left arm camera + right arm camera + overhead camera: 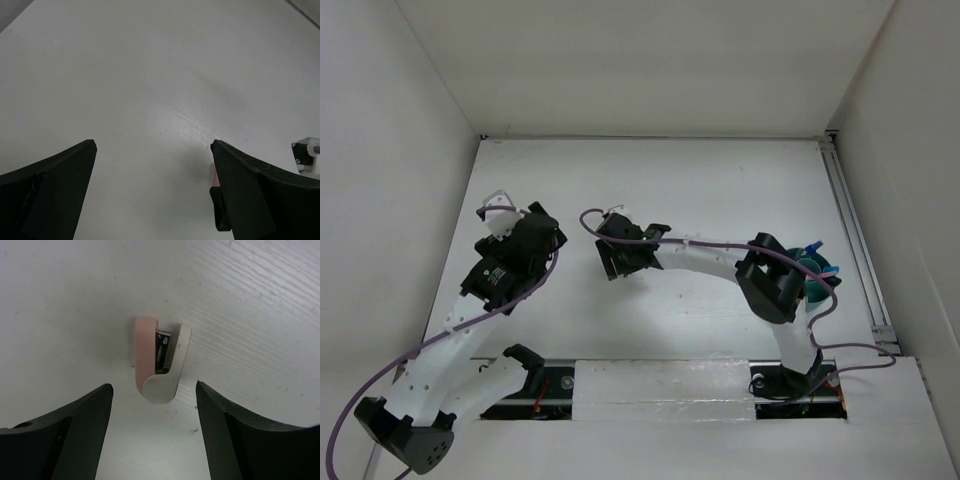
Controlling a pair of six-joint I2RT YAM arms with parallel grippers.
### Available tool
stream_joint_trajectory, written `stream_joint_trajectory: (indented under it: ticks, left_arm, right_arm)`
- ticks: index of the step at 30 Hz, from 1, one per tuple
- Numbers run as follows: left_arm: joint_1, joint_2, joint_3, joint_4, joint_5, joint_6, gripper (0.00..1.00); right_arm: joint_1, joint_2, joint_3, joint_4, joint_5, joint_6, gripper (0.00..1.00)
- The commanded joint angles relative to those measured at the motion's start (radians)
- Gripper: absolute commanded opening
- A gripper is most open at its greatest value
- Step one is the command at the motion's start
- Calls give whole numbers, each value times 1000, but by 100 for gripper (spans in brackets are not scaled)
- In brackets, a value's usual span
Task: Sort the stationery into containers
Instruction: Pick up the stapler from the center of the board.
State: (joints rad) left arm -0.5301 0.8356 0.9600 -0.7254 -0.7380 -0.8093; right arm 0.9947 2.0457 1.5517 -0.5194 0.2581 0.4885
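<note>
Teal cup (817, 288) (half behind the right arm (772, 285)) holds a blue-tipped item (816, 247).

A small pink-and-white stapler (159, 362) lay on its side on the white table (260, 300). The right gripper (153, 386) hung over it, jaws spread, with its dark fingers (82, 430) either side of the stapler's near end, touching nothing.
</note>
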Motion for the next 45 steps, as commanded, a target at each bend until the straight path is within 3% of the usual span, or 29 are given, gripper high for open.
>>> stream_joint_trajectory:
  ticks: [1,10,19,29,37,45]
  left_arm:
    - [2,19,29,12,5,22,100]
    - [2,10,20,30,25,42,100]
    - [2,10,20,49,52,62,100]
    - [2,10,20,58,61,71,100]
    - [2,10,11,58,61,71,100]
    - [2,10,11,58,61,71,100]
  right_arm:
    - [1,31,85,50,-14,-39,73]
    - [1,148,225,-57,72,-48,73]
    - [1,159,234,-91,127,-59,72]
    - [1,188,300,-149,107,-113,66]
    - [1,188,300,-149,87,-113,55]
    - [1,217,341,-180,67,-131,52]
